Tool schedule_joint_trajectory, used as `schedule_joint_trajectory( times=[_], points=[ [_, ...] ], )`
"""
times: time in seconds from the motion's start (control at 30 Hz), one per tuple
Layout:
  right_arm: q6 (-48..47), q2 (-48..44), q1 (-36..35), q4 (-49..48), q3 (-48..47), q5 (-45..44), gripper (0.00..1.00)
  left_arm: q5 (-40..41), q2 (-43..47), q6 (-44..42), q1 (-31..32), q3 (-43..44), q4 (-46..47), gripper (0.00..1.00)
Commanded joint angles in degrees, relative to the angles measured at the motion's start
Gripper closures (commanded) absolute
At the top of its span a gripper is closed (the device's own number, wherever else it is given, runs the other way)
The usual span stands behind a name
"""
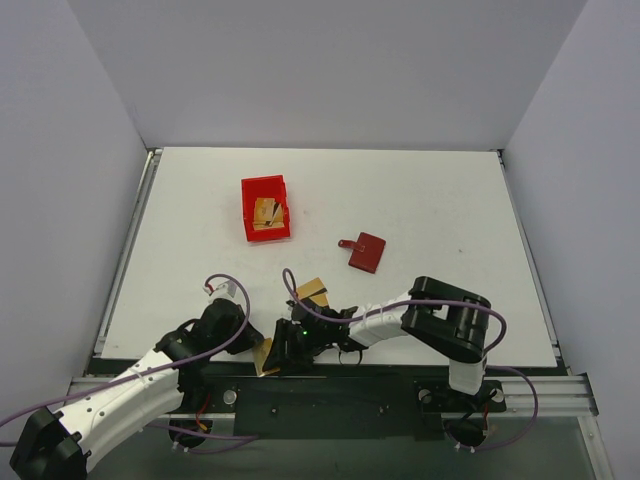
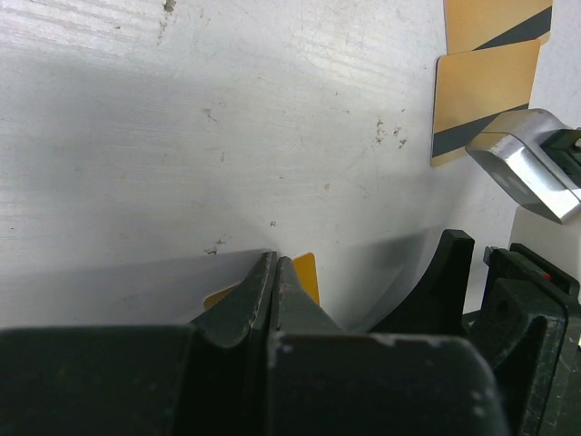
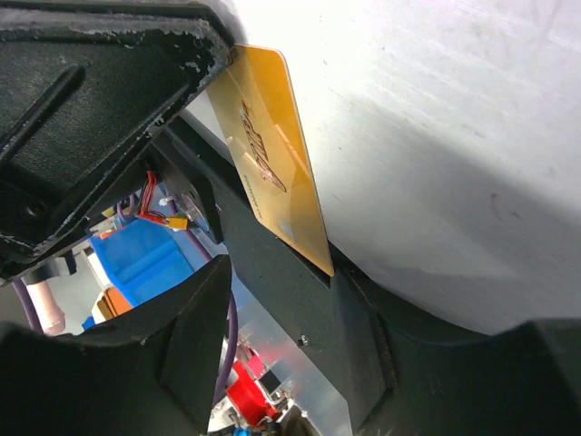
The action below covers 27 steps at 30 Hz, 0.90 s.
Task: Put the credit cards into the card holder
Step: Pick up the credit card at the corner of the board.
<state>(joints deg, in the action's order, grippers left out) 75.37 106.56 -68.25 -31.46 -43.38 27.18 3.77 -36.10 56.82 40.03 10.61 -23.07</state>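
Observation:
My left gripper (image 1: 258, 347) (image 2: 274, 259) is shut on a gold credit card (image 1: 266, 358) (image 2: 306, 272) (image 3: 272, 154), which stands on edge over the table's near edge. My right gripper (image 1: 287, 343) (image 3: 300, 359) faces that card from the right. Its jaws are open, and the card's lower corner is just ahead of them, not touching. Two more credit cards (image 1: 312, 292) (image 2: 486, 95) lie overlapped on the table behind the grippers. The card holder (image 1: 367, 252), dark red with a snap tab, lies shut farther back on the right.
A bright red open bin (image 1: 266, 208) with cards inside stands at the back left. The black front rail (image 3: 272, 300) runs right under both grippers. Purple cables (image 1: 230, 285) loop over the wrists.

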Motion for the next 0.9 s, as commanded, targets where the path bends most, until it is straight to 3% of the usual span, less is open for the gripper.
schedule_joint_trajectory(
  times=[0.0,0.17,0.33,0.4,0.63,0.67,0.73,0.87],
  points=[
    [-2.25,5.23,2.68,5.27,0.84,-11.18,0.57,-0.69,-0.55,0.05,0.40,-1.03,-3.12,1.00],
    [-2.16,6.55,3.03,4.83,0.13,-11.10,0.66,-0.69,0.15,0.49,0.40,-1.21,-3.65,1.00],
    [-2.51,6.90,3.21,3.52,0.31,-10.83,0.94,-0.52,0.24,0.84,0.49,-1.12,-3.56,1.00],
    [-2.86,6.47,3.30,3.16,0.57,-10.92,1.00,-0.43,0.32,0.84,0.66,-0.94,-3.47,1.00],
    [-4.71,3.66,3.39,0.18,2.50,-12.41,1.00,1.24,0.59,0.84,0.66,2.65,-4.00,0.98],
    [-5.49,2.87,3.39,-0.61,3.03,-12.50,1.00,1.76,0.59,0.93,0.58,3.36,-4.26,0.92],
    [-6.72,1.46,3.39,-0.88,3.56,-12.94,1.00,3.34,1.03,0.75,0.58,5.90,-5.14,0.69],
    [-9.97,-1.96,3.56,-0.79,4.09,-13.47,1.00,7.03,2.08,-0.21,0.49,11.79,-6.37,0.45]
  ],
)
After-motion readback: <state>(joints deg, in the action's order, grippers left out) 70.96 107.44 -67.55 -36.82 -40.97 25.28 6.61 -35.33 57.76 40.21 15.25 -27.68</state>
